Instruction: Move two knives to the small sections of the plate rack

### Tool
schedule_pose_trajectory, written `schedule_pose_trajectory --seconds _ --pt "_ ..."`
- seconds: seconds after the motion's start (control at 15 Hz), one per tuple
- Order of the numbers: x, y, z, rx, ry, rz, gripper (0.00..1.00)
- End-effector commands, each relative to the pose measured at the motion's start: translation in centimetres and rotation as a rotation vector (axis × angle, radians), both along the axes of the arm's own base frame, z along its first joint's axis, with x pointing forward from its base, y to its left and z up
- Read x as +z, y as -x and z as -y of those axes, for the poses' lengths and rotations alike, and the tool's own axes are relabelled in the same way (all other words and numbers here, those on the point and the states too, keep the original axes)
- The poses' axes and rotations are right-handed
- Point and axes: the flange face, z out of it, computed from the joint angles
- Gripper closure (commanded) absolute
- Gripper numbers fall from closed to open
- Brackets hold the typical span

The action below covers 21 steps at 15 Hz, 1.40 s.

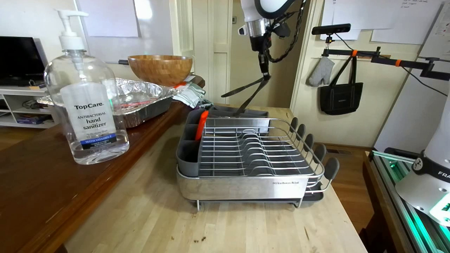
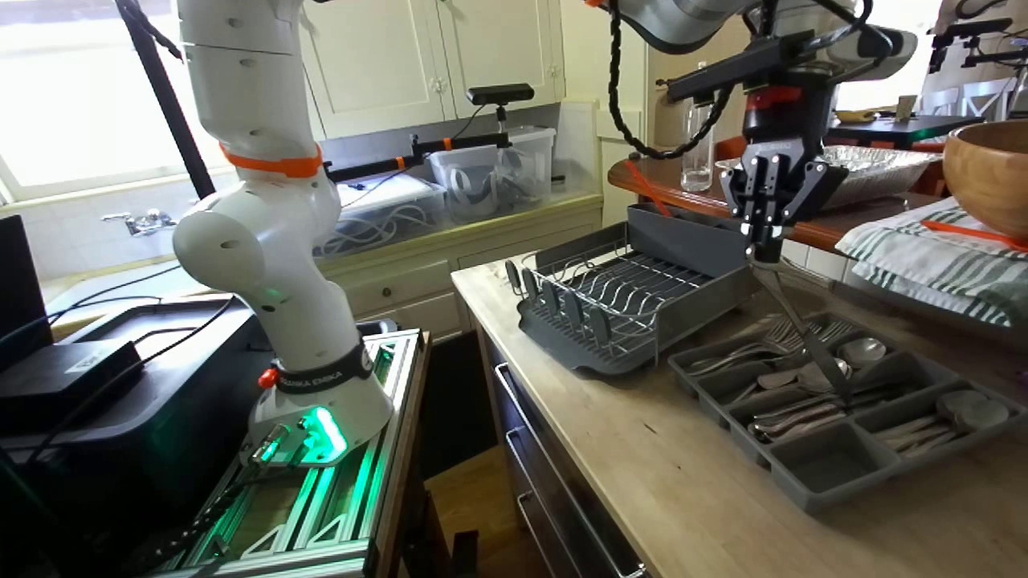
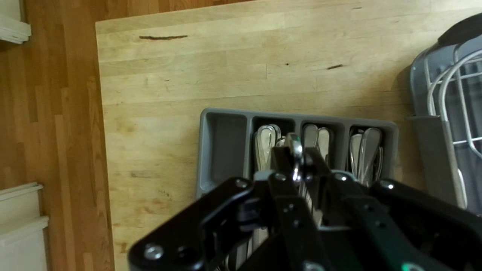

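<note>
A pale wooden countertop (image 2: 707, 490) is running beside a dark brown wooden table (image 1: 31, 182). On the countertop, a rectangular silver wire plate rack (image 1: 242, 189) with narrow grey small sections (image 1: 186, 168) is standing near a grey compartmented cutlery tray (image 2: 831, 457); on the table, a shiny foil tray (image 1: 146, 89) and clear sanitizer bottle (image 1: 88, 116) are sitting. The black gripper (image 2: 764, 245) is pinching two metal knives (image 1: 251, 97), hanging splayed above the cutlery tray. A slim orange-red item (image 1: 201, 125) is leaning in the small sections.

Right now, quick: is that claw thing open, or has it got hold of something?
The gripper: closed, holding two knives, which splay apart below it.
</note>
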Motion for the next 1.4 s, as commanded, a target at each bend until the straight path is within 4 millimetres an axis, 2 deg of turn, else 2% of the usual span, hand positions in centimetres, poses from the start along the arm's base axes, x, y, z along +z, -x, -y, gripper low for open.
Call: schedule_pose_trajectory --seconds 0.0,0.2,0.47,0.67,1.07,1.2,1.27,1.33 --pt "2.7 0.1 0.1 0.048 0.025 0.022 0.96" --pt "4.2 -0.3 0.3 0.066 0.077 0.045 0.96" --pt "4.9 -0.9 0.6 0.073 0.052 0.037 0.96" --pt "5.7 -1.1 -0.4 0.108 0.009 0.011 0.96" --pt "8.2 0.8 -3.0 0.248 0.156 -0.179 0.96" --pt "8.0 1.4 -2.9 0.225 0.206 -0.171 0.96" --pt "7.6 0.3 -3.0 0.232 0.155 -0.150 0.84" --pt "7.7 0.4 -3.1 0.234 0.170 -0.152 0.84"
